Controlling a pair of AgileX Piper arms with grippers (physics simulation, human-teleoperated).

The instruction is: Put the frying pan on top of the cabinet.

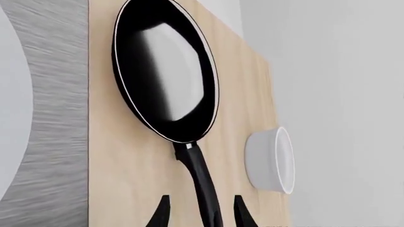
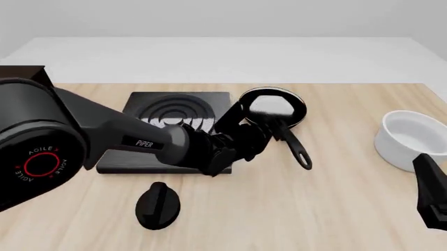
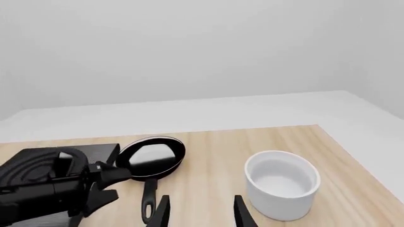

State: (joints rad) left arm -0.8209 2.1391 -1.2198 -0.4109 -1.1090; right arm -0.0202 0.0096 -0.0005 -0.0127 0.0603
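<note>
Front view: lower centre, a black oval knob (image 2: pixel 158 205) lies on the pale wooden surface (image 2: pixel 279 209). Beyond it, mid-frame, the left gripper (image 2: pixel 257 137) (fingers apart, straddling the handle, evidently lined up for a grasp) reaches the glossy black round frying pan (image 2: pixel 272 109) beside the black ringed stove plate (image 2: pixel 171 117).
</note>
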